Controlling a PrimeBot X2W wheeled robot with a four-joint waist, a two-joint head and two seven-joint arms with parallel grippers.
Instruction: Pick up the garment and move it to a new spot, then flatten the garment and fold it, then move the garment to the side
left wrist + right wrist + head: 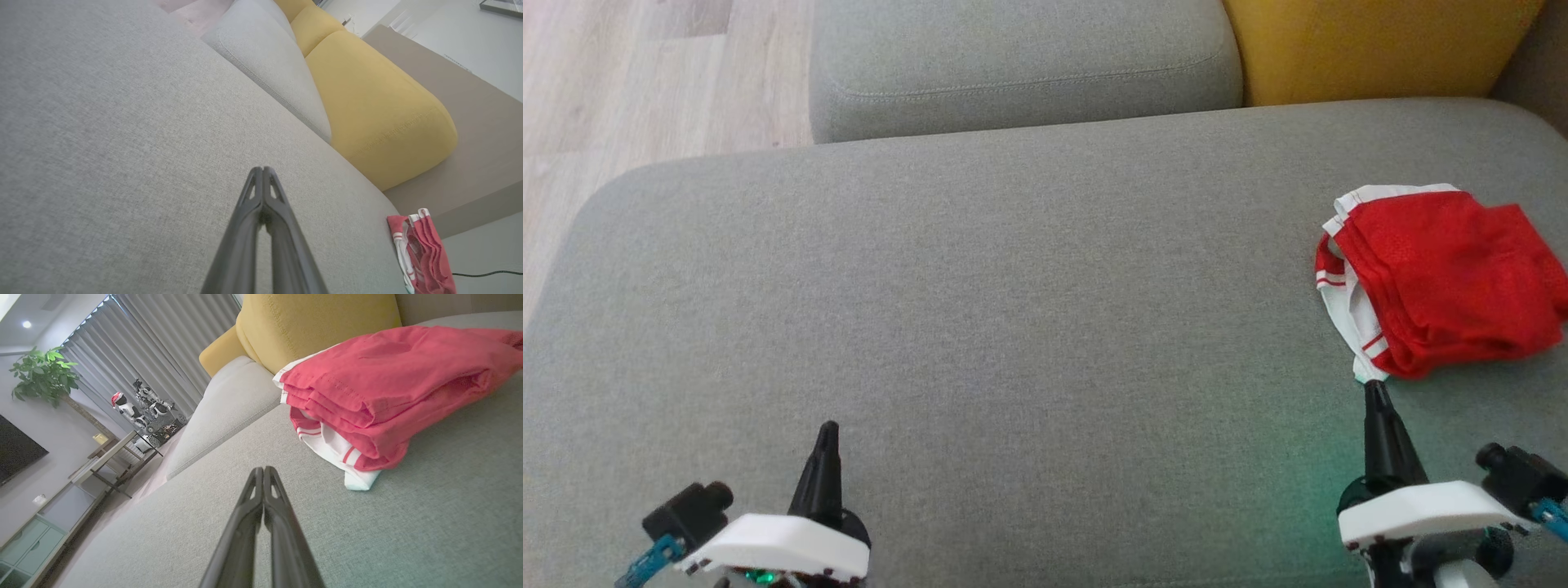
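Note:
The garment (1445, 282) is red with white striped trim, lying folded in a compact stack at the right end of the grey sofa seat (1013, 327). It also lies close ahead in the right wrist view as the garment (392, 392), and small at the lower right of the left wrist view as the garment (421, 253). My right gripper (1376, 388) is shut and empty, its tips just short of the garment's near white corner. At the lower left my left gripper (828, 429) is shut and empty over bare seat, far from the garment.
A grey back cushion (1021, 65) and a yellow cushion (1372, 45) stand behind the seat. Wooden floor (621, 82) lies beyond the seat's left edge. A low table and small figures (143, 412) stand far off in the room.

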